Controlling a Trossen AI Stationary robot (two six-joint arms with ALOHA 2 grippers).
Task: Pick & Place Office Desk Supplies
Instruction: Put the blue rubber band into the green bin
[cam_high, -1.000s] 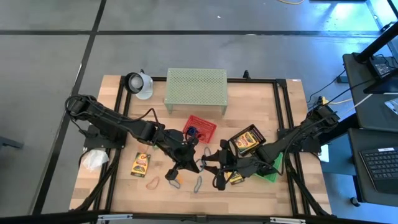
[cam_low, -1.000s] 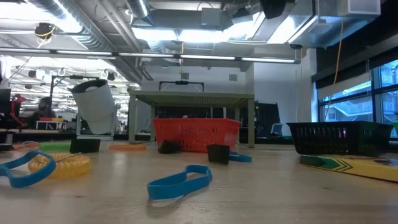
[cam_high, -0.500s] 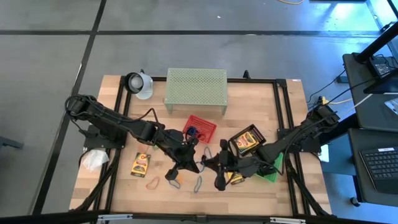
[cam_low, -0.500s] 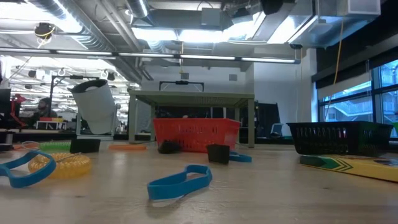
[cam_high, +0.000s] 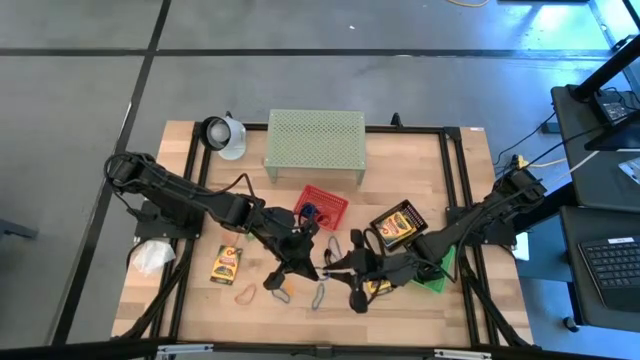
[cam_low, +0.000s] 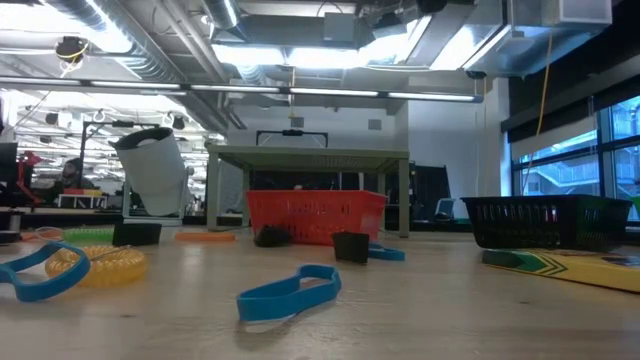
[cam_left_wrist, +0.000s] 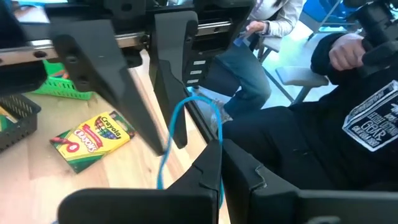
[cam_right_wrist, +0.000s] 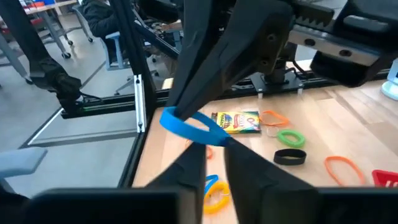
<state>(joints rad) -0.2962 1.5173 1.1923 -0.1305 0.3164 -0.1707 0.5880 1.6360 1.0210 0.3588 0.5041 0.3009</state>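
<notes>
Blue loop (cam_right_wrist: 189, 126) between both hands' fingertips

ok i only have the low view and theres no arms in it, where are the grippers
observer: both are up off the table, between your camera and the red basket. The left gripper and right gripper meet tip to tip.
operator: anything held
observer: yes, the left gripper is shut on a thin blue loop, lifted clear of the wood.
operator: has the right got it too
observer: can't tell. In the right wrist view the loop reaches that gripper, but no view shows a grip.
</notes>
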